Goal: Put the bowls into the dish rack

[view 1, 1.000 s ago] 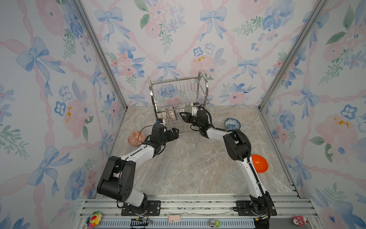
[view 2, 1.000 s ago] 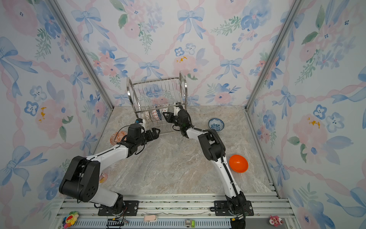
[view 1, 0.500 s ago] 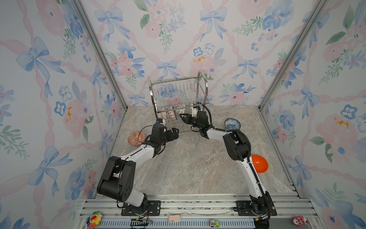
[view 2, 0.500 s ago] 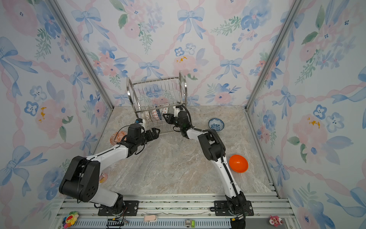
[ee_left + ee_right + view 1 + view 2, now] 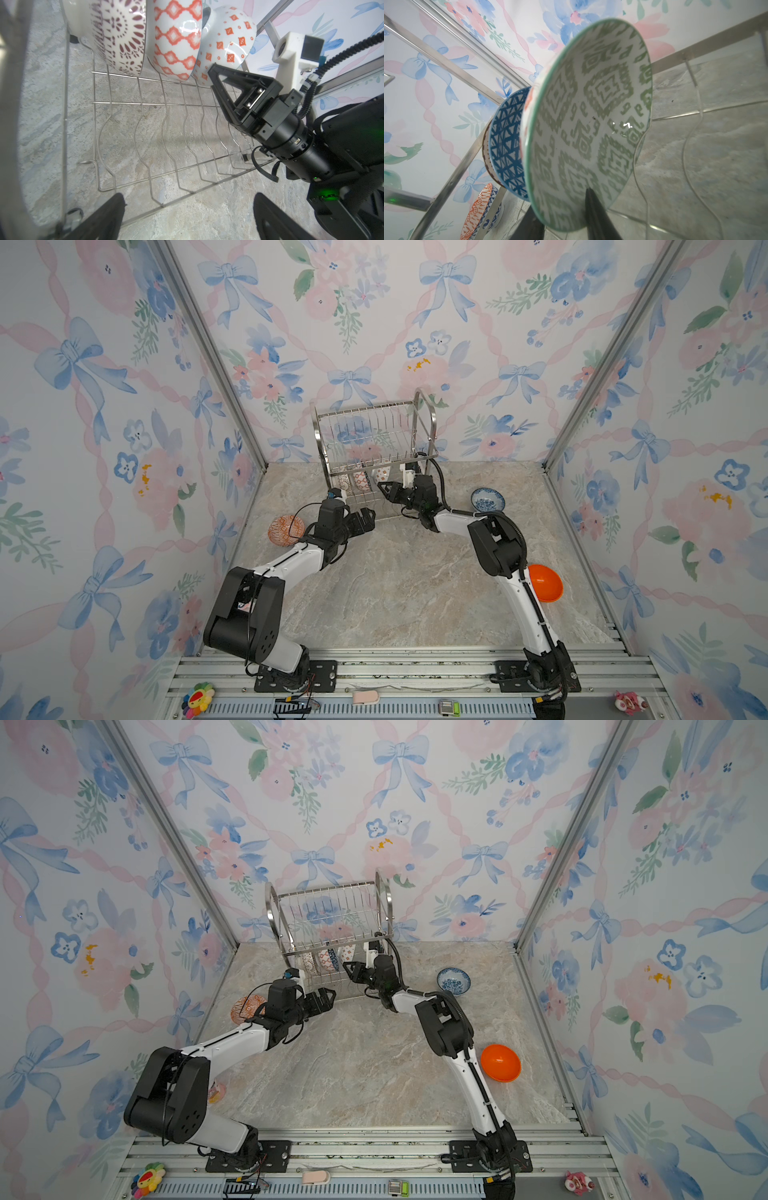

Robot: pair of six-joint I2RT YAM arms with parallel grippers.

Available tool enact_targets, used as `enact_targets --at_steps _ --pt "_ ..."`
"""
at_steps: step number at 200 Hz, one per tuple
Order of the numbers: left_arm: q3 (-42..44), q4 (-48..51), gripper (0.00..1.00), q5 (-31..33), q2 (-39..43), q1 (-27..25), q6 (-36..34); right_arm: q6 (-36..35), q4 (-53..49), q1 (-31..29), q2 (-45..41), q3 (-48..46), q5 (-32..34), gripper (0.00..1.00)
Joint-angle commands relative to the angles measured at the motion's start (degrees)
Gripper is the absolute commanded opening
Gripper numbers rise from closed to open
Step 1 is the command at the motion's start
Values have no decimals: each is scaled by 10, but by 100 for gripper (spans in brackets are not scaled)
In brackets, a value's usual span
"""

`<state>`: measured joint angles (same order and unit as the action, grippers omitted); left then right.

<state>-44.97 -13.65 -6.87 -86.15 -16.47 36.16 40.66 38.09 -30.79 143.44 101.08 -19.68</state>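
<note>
Three patterned ceramic bowls (image 5: 174, 37) are racked in the shiny steel-wire dish rack (image 5: 374, 423), three left; left gripper (image 5: 371, 519) is spread, right gripper (image 5: 381, 488) cannot be judged.

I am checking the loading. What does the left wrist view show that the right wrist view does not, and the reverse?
Only left wrist: the whole right gripper and the outside patterns of the bowls. Only right wrist: the green inside of the end bowl and an orange-blue bowl. Both: three bowls on edge in the dish rack.
</note>
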Motion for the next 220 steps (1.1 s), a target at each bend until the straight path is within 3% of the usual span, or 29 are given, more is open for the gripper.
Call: enact_targets --at_steps 1,88,167,220 --pt "3 55 98 22 -15 8 -5 -14 -61 26 -8 -24 19 34" --pt "2 54 98 21 -15 8 -4 -34 -81 24 -21 -18 25 34" --pt "1 54 98 21 -15 8 -6 -139 -181 5 -40 14 68 34" --pt "1 54 98 21 -14 8 -6 -141 -181 4 -41 14 66 34"
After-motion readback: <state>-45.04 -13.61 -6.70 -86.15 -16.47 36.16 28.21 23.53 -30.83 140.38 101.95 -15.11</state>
